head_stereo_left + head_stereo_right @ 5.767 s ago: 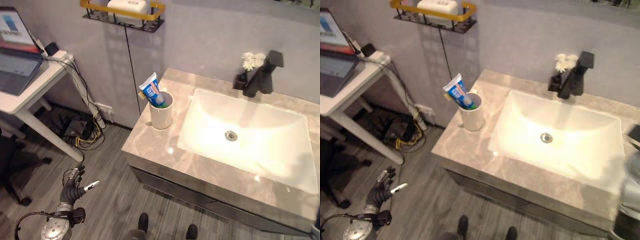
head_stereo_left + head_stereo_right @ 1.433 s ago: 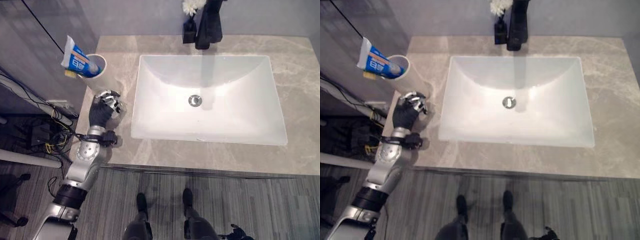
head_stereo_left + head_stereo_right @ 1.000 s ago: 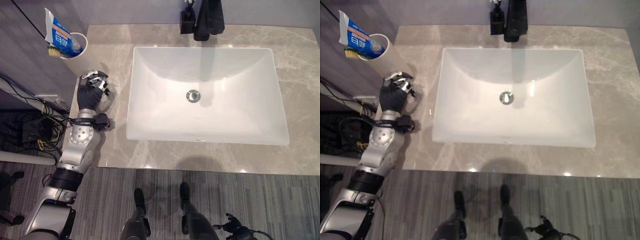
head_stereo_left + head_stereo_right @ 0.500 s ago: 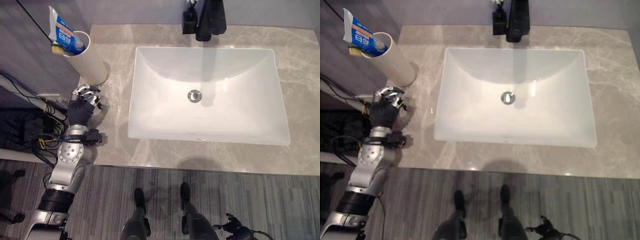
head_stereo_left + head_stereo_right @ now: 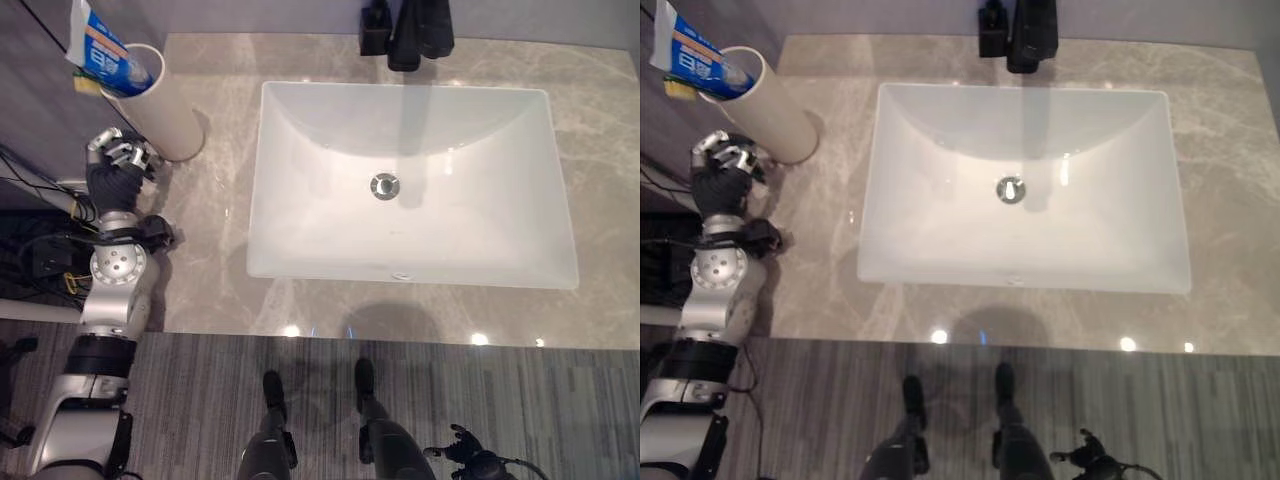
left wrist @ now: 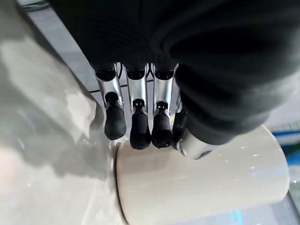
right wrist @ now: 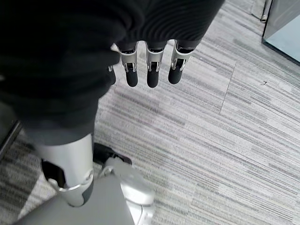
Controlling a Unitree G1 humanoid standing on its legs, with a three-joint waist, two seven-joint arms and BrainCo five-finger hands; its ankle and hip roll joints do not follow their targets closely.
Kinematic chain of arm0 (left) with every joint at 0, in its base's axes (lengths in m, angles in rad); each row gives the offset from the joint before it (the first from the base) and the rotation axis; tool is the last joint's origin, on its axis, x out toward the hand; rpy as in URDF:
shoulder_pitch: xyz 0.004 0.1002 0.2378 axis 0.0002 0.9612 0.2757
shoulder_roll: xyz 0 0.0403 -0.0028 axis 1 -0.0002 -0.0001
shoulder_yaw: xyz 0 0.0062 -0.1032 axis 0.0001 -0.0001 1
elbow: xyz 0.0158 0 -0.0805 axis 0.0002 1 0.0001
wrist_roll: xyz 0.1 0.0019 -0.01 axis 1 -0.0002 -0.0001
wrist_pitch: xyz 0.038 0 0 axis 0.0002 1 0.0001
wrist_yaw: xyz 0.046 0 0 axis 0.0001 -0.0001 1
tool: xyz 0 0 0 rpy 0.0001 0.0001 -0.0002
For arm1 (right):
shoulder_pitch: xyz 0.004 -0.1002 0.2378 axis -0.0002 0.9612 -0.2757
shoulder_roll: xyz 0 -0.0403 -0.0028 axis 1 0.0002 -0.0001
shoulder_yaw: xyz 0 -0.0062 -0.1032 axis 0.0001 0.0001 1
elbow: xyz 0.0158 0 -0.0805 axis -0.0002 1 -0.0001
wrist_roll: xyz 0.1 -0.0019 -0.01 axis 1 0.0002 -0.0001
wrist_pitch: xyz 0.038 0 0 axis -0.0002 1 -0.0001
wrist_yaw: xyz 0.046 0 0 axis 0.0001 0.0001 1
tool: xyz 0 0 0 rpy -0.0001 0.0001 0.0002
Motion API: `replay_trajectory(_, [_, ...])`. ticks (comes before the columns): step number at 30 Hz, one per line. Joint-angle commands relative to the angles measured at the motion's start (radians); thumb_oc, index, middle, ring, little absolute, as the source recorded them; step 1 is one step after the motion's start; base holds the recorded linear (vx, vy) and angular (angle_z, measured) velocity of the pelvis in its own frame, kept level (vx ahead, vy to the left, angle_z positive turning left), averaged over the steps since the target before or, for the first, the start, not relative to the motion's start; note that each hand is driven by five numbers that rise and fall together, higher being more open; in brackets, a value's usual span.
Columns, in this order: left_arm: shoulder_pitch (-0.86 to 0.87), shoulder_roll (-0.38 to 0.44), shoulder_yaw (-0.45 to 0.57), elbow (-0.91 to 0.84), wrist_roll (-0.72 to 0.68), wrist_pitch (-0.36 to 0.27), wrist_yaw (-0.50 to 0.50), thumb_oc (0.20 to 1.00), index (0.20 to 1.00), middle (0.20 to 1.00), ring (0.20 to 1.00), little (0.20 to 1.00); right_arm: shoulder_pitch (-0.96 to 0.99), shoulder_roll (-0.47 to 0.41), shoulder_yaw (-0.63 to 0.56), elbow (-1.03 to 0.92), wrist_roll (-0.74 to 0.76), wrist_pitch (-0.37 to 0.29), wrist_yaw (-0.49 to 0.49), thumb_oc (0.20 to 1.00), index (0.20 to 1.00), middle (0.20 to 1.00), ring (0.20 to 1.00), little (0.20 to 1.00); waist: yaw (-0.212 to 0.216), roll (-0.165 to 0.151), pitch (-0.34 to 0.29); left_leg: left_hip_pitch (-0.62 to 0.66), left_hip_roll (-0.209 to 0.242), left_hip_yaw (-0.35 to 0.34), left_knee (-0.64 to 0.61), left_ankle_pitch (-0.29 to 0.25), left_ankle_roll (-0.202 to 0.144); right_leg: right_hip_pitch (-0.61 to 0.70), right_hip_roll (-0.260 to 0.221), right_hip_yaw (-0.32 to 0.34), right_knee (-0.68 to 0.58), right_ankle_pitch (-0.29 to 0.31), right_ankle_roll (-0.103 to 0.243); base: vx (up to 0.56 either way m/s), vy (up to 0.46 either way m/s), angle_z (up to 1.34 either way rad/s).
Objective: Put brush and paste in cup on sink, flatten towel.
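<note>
A cream cup stands upright on the back left corner of the marble counter. A blue and white toothpaste tube and a yellow-green toothbrush stick out of its mouth. My left hand hovers at the counter's left edge, just left of the cup's base. The left wrist view shows its fingers closed and holding nothing, tips a little short of the cup. Low at the right, above the floor, my right hand hangs with loose fingers.
A white rectangular basin takes up the middle of the counter, with a black faucet and a small black vase behind it. Cables lie on the floor left of the counter. Grey plank flooring lies in front.
The camera has shifted a little. Relative to the cup, my left hand has moved left, from the counter in front of the cup to the counter's left edge beside it.
</note>
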Motion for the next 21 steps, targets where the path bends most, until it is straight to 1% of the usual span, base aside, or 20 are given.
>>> replay_trajectory(1, [-0.069, 0.065, -0.033, 0.06, 0.0, -0.042, 0.035, 0.2, 0.2, 0.2, 0.2, 0.2, -0.005, 0.002, 0.043, -0.021, 0.006, -0.002, -0.022, 1.0, 1.0, 1.0, 1.0, 1.0, -0.005, -0.034, -0.007, 0.023, -0.031, 0.017, 0.004, -0.022, -0.015, 0.002, -0.018, 0.008, 0.0, 0.01, 0.036, 0.0, 0.019, -0.08])
replay_trajectory(4, [-0.098, 0.114, -0.041, 0.097, 0.009, -0.054, 0.045, 0.2, 0.2, 0.2, 0.2, 0.2, -0.01, 0.005, 0.055, -0.032, 0.013, -0.011, -0.02, 1.0, 1.0, 1.0, 1.0, 1.0, -0.011, -0.04, -0.009, 0.019, -0.029, 0.025, 0.004, -0.022, -0.016, -0.007, -0.015, 0.021, 0.0, 0.016, 0.038, 0.0, 0.013, -0.05])
replay_trajectory(6, [-0.106, 0.119, -0.045, 0.113, 0.004, -0.054, 0.046, 0.2, 0.2, 0.2, 0.2, 0.2, -0.01, 0.008, 0.059, -0.031, 0.012, -0.012, -0.02, 1.0, 1.0, 1.0, 1.0, 1.0, -0.011, -0.042, -0.011, 0.018, -0.029, 0.027, 0.004, -0.023, -0.017, -0.011, -0.015, 0.024, 0.0, 0.018, 0.039, 0.0, 0.005, -0.14])
replay_trajectory(8, [-0.131, 0.141, -0.063, 0.154, -0.002, -0.057, 0.044, 0.2, 0.2, 0.2, 0.2, 0.2, -0.009, 0.006, 0.066, -0.032, 0.012, -0.016, -0.019, 1.0, 1.0, 1.0, 1.0, 1.0, -0.014, -0.044, -0.014, 0.017, -0.027, 0.03, 0.004, -0.022, -0.017, -0.015, -0.014, 0.028, 0.0, 0.02, 0.04, 0.01, 0.016, -0.06])
replay_trajectory(12, [-0.165, 0.149, -0.089, 0.196, -0.006, -0.054, 0.047, 0.2, 0.2, 0.2, 0.2, 0.2, -0.012, 0.004, 0.07, -0.031, 0.012, -0.019, -0.023, 1.0, 1.0, 1.0, 1.0, 1.0, -0.018, -0.045, -0.017, 0.017, -0.025, 0.033, 0.004, -0.022, -0.018, -0.018, -0.014, 0.03, 0.0, 0.02, 0.04, 0.0, 0.0, 0.0])
replay_trajectory(17, [-0.185, 0.121, -0.109, 0.203, -0.013, -0.056, 0.053, 0.2, 0.2, 0.2, 0.2, 0.2, -0.02, 0.009, 0.078, -0.03, 0.012, -0.02, -0.031, 1.0, 1.0, 1.0, 1.0, 1.0, -0.026, -0.046, -0.016, 0.018, -0.026, 0.039, 0.004, -0.024, -0.017, -0.022, -0.013, 0.04, 0.0, 0.024, 0.041, 0.0, 0.001, -0.01])
replay_trajectory(21, [-0.12, 0.087, -0.095, 0.131, 0.003, -0.053, 0.038, 0.2, 0.2, 0.2, 0.2, 0.2, -0.015, 0.013, 0.072, -0.027, 0.009, -0.015, -0.03, 1.0, 1.0, 1.0, 1.0, 1.0, -0.023, -0.045, -0.019, 0.03, -0.025, 0.047, 0.004, -0.027, -0.015, -0.02, -0.01, 0.047, 0.0, 0.026, 0.039, 0.01, -0.004, -0.06])
